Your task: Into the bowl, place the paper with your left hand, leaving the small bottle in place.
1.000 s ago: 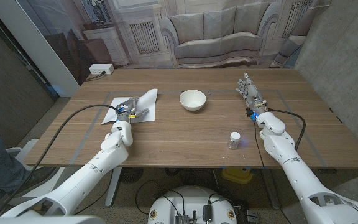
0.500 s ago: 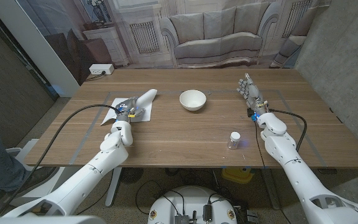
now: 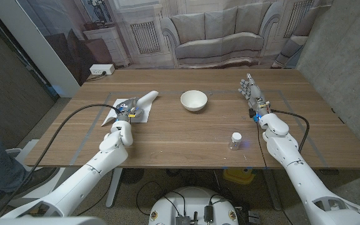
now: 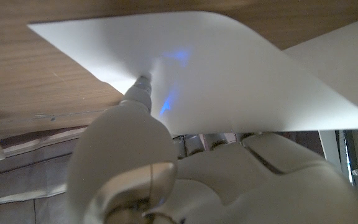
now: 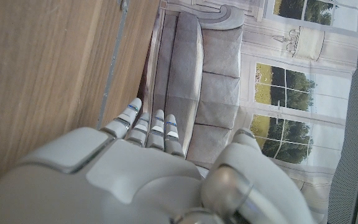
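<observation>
The white paper (image 3: 144, 102) lies at the table's left side, its far edge curled up off the wood. My left hand (image 3: 127, 110) grips its near part; in the left wrist view a fingertip (image 4: 140, 87) presses against the bent sheet (image 4: 229, 74). The white bowl (image 3: 194, 100) stands at the table's middle, to the right of the paper. A small clear bottle (image 3: 235, 140) with a white cap stands upright near the front right. My right hand (image 3: 252, 91) stands at the right side with fingers straight and apart (image 5: 148, 127), holding nothing.
Grey tape lines (image 3: 89, 137) mark a rectangle on the wooden table. A black cable (image 3: 74, 119) runs along my left arm. A printed backdrop of a sofa (image 3: 214, 34) hangs behind the far edge.
The paper has folded up and narrowed under my left hand, its far edge lifting and curling toward the bowl. The right hand, bowl and bottle have stayed still.
</observation>
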`<move>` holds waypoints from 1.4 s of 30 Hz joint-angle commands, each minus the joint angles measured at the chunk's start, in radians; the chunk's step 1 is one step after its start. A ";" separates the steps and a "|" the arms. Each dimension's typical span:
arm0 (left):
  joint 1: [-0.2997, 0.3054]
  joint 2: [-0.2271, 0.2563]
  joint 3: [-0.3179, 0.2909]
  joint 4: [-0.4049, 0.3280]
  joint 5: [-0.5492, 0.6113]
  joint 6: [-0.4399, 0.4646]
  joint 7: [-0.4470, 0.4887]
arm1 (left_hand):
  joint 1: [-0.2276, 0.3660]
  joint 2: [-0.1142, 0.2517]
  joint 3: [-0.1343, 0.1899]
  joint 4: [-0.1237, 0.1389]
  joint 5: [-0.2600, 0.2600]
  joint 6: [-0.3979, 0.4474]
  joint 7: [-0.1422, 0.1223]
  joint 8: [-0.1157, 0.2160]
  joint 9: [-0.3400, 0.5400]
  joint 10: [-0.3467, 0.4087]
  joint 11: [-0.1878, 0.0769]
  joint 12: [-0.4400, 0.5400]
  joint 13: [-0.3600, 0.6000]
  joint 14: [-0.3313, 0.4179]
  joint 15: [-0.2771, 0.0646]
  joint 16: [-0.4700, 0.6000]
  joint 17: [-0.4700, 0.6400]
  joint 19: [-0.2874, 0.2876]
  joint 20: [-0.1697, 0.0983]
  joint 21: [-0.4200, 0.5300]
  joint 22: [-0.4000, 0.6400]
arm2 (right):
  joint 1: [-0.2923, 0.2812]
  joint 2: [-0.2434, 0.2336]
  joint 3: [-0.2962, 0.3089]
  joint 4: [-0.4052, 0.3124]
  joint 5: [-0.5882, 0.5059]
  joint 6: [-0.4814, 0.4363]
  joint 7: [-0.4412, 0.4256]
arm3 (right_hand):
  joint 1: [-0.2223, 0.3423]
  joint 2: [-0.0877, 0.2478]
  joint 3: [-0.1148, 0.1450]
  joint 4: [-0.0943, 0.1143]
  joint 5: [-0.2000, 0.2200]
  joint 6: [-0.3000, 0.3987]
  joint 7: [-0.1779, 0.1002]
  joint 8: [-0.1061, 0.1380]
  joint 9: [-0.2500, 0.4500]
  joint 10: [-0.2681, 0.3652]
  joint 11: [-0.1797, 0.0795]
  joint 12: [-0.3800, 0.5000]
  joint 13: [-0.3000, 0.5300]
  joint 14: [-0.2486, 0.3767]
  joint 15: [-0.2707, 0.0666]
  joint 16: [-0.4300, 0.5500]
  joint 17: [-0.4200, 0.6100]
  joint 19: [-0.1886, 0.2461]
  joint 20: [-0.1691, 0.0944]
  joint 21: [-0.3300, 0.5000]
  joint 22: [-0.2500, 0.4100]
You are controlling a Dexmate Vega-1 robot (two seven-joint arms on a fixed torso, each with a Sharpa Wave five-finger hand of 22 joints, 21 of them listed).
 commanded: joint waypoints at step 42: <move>0.055 0.061 -0.079 -0.184 -0.001 0.018 -0.007 | 0.030 0.012 0.016 0.024 -0.046 0.074 -0.004 0.017 0.005 0.065 -0.009 0.009 0.005 0.055 -0.063 0.006 0.005 0.083 -0.067 -0.025 0.004 | -0.039 -0.011 0.000 -0.067 0.005 -0.002 -0.013 | 0.001 0.007 0.000 -0.007 -0.003 0.007 0.001 -0.002 0.003 0.009 0.000 0.000 0.002 0.000 0.000 -0.007 0.002 0.014 -0.024 -0.017 0.006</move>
